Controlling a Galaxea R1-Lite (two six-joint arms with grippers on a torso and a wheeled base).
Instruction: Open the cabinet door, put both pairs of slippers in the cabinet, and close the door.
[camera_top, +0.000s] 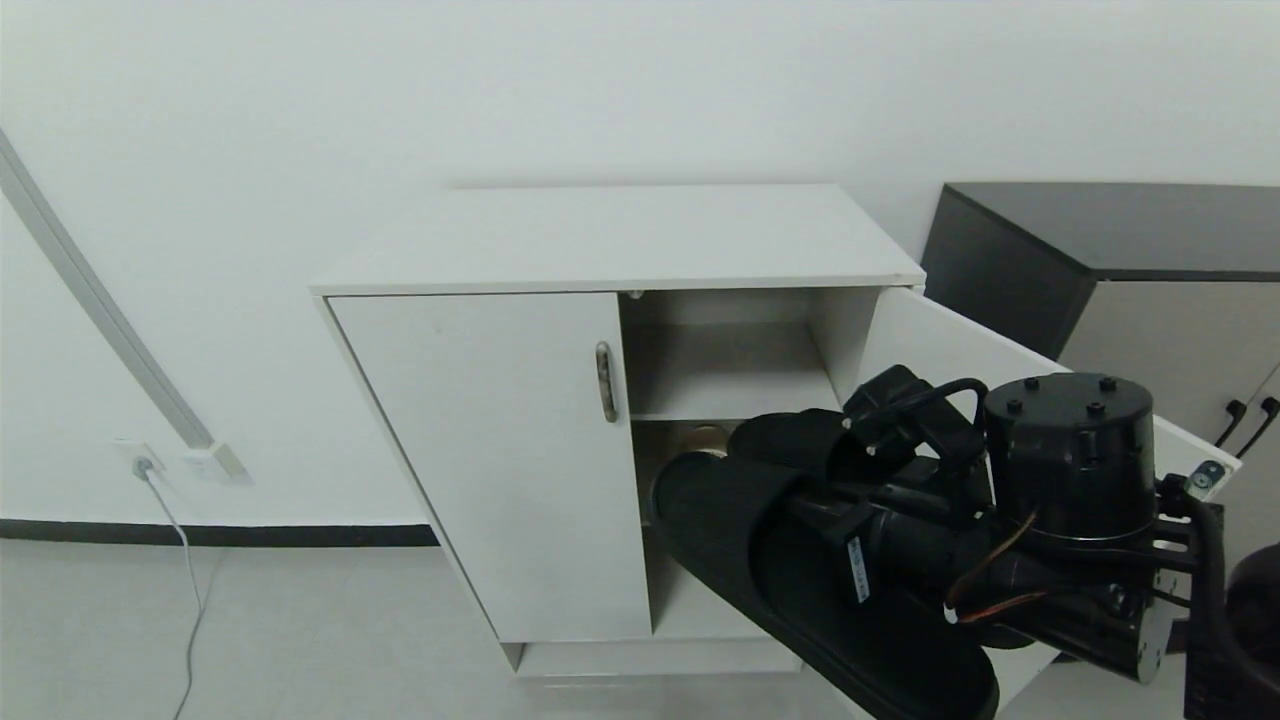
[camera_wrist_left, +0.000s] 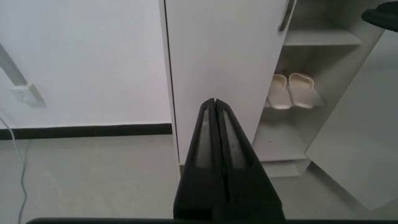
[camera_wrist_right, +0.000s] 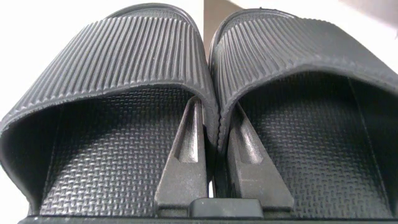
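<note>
The right gripper (camera_wrist_right: 217, 107) has one finger tucked inside each of the black slippers (camera_top: 730, 520). It's squeezing their two touching inner walls, with the fingers nearly together. The pair hangs toes-forward just in front of the open right half of the cabinet (camera_top: 620, 235), low down, below the upper shelf (camera_top: 720, 400). The left gripper (camera_wrist_left: 215, 104) is pinched fully closed with nothing in it, out in front of the closed left door (camera_top: 480, 450).

If I were doing this bit, I'd keep the pair level and go straight in through the gap. That way the soles don't clip the open right door (camera_top: 940, 345) or the edge of the left one. The beige slippers (camera_wrist_left: 295, 90) are sitting in the middle space, so I'd aim for free room beside or below them rather than shoving on top. I'd only let go once the soles rest on something, because that pinch on soft walls looks like it could slip.

Count: four slippers in two pairs (one black, one beige), one cabinet, two doors (one open, one shut), and two shelves I can see.
</note>
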